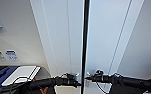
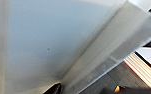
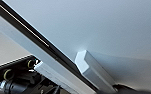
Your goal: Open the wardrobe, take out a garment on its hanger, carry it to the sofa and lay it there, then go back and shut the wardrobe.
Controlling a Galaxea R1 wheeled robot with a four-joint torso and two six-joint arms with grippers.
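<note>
On the far left, low beside the wardrobe (image 1: 66, 32), lies a white board (image 1: 21, 74) on something blue. The left gripper (image 1: 77, 83) reaches to the left door's inner edge, at its small white handle; whether it is spread or pressed together cannot be told. A dark gap (image 1: 85, 37) runs between the two white doors, which fill the view ahead. The right gripper (image 1: 87, 78) sits at the right door's handle (image 3: 92, 68), its grip likewise unclear.

Both arms reach forward, left claw (image 1: 78, 83) and right claw (image 1: 87, 78) nearly meeting.
</note>
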